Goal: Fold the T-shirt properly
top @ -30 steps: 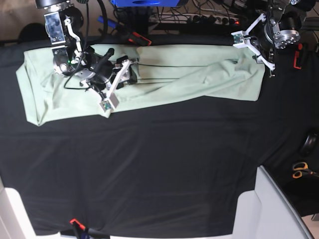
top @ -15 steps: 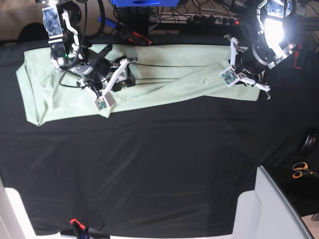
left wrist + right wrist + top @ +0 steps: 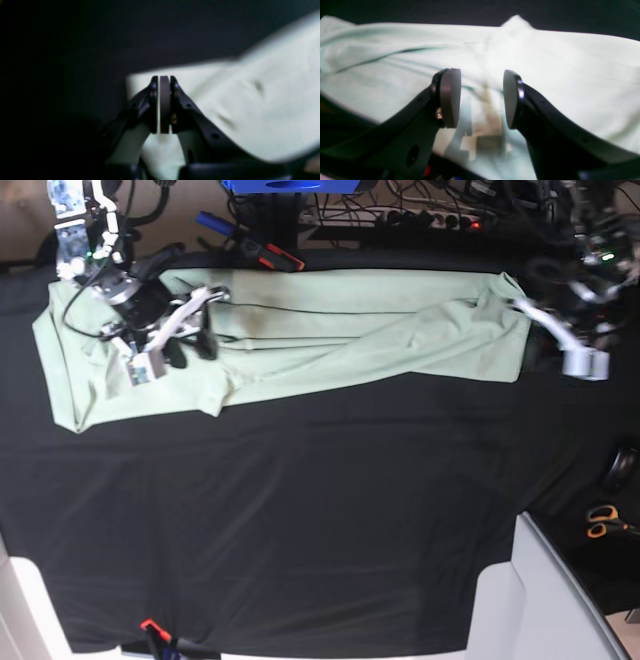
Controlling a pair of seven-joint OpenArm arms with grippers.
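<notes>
Black cloth (image 3: 320, 510) covers the whole tabletop, and along its far edge we see the large pale mint-green cotton T-shirt (image 3: 330, 340) lying as one long, fairly narrow band that reaches from one arm to the other. We judge the lengthwise folding done: the body looks doubled over on itself, with soft creases running along it. Its front edge runs slanted and the end by the right arm is wider and rumpled. What is left, as we read it, is bringing the two ends together across the width and squaring the result.

Our left gripper (image 3: 161, 105) sits at a corner of the shirt with its pads pressed together; whether any fabric is caught between them we cannot tell. Our right gripper (image 3: 481, 97) hangs spread above the cloth at the opposite end, holding nothing, its fingertips (image 3: 450, 97) just clear of a crease.
</notes>
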